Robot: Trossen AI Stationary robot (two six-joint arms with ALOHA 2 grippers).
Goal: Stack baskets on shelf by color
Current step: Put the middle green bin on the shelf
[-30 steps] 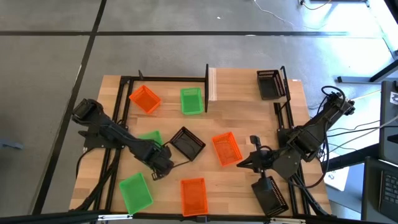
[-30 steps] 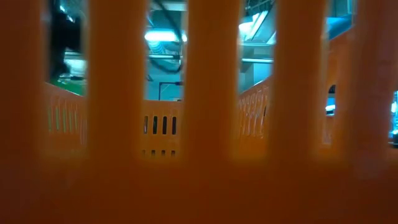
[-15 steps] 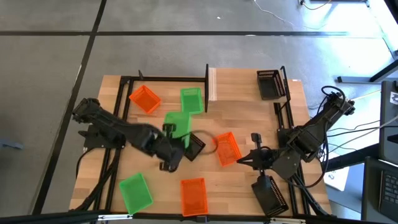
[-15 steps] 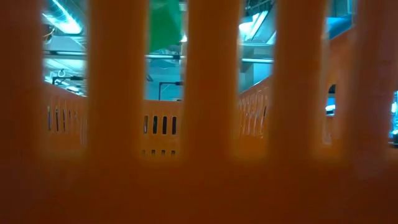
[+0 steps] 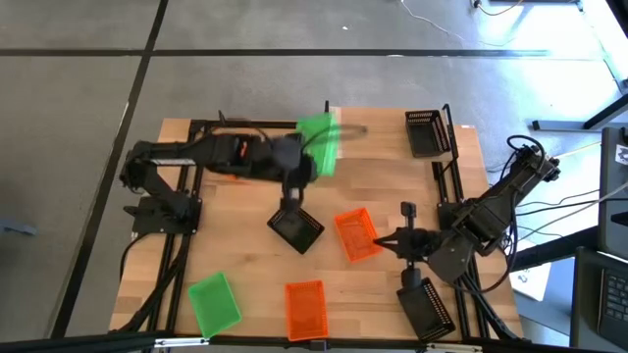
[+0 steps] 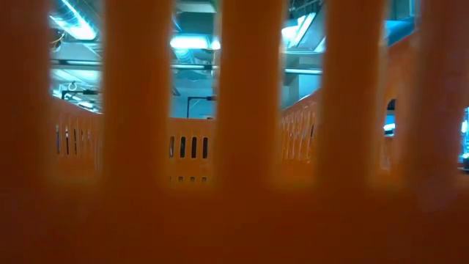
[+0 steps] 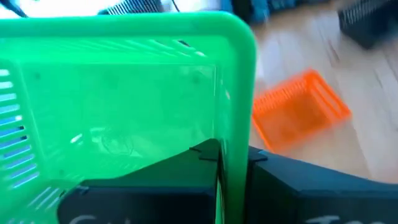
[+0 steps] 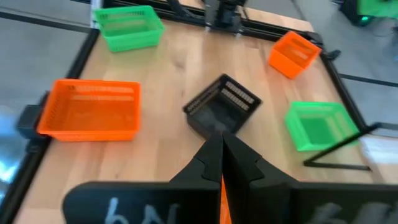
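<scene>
Only one of the two grippers is gripping a basket. The left gripper is reaching across the far half of the table, its fingers clenched on the rim of a raised green basket, which is hanging tilted in the air beside the light plank of the shelf; in the left wrist view that rim is running straight between the dark fingers. The right gripper is raised at the table's right-centre, its fingers pinched together, empty, near the centre orange basket, an orange sliver showing between them in the right wrist view. A black basket is lying just left of that orange one. Along the near edge, a second green basket, a near orange basket and a near black basket are resting apart. A far black basket is standing at the far right, and a far orange basket is lying partly hidden under the left arm. An orange mesh wall is filling the low view
</scene>
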